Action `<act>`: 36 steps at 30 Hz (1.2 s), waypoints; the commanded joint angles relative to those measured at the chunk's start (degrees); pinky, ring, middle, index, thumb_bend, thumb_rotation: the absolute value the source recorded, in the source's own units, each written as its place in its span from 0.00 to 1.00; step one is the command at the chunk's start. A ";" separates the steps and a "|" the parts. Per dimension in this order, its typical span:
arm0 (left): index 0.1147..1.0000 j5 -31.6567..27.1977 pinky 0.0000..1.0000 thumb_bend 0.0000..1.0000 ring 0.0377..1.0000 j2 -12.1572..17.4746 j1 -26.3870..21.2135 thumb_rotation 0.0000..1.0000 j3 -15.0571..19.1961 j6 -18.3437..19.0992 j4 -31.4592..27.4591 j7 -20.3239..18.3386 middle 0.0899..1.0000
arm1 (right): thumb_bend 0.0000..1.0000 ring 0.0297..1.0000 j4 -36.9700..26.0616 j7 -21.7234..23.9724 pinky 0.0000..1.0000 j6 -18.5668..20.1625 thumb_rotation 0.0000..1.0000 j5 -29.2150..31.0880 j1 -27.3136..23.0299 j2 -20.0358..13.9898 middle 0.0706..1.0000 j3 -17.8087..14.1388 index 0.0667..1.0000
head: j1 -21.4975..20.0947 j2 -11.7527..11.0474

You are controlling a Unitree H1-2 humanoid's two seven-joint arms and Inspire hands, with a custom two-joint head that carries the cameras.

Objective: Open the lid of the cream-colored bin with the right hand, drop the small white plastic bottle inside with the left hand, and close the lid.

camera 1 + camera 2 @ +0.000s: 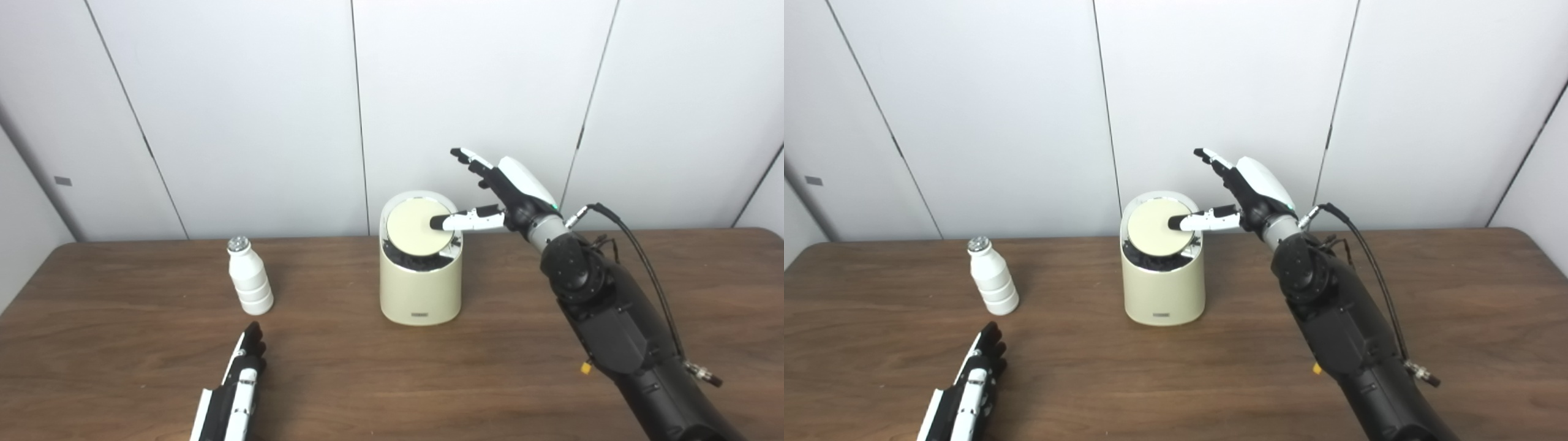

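Observation:
The cream-colored bin (420, 288) stands upright mid-table. Its round lid (416, 228) is tilted up toward me, and a dark gap shows under its front edge. My right hand (499, 190) hovers at the bin's right, open, with its thumb tip resting on the lid's face and the other fingers stretched up and away. The small white plastic bottle (249, 275) with a silver cap stands upright left of the bin. My left hand (242, 373) hovers above the table just in front of the bottle, fingers out, holding nothing.
The brown wooden table (392, 373) runs the full width of the view, with white wall panels (245, 110) right behind it. A cable (637, 257) loops off my right forearm above the table's right part.

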 commanded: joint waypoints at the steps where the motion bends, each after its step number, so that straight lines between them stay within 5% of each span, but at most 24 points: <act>1: 1.00 -0.68 1.00 0.23 1.00 -1.41 1.39 0.88 -1.44 0.29 2.45 -0.67 1.00 | 0.83 0.91 -1.23 -0.25 0.81 -1.74 0.52 -0.33 -3.90 -0.31 0.92 0.17 0.92 | -0.04 0.08; 19: 1.00 -0.96 1.00 0.24 1.00 -1.36 1.77 0.87 -1.21 1.08 1.41 -0.46 1.00 | 0.83 0.93 -1.45 0.42 0.90 -0.86 0.56 -3.46 -3.18 -0.06 0.93 4.02 0.94 | -0.54 1.37; 28: 1.00 -0.66 1.00 0.25 1.00 -1.14 1.85 0.85 -1.14 0.51 1.40 -0.48 1.00 | 0.79 0.92 0.43 -1.35 0.91 -2.22 0.50 -3.61 -2.70 0.70 0.92 3.80 0.92 | -0.19 1.91; 36: 1.00 0.18 1.00 0.27 1.00 -0.80 1.86 0.83 -1.39 0.21 1.44 -0.50 1.00 | 0.80 0.92 1.87 -2.91 0.89 -3.30 0.54 -2.88 -2.80 1.23 0.92 3.16 0.91 | -0.03 1.94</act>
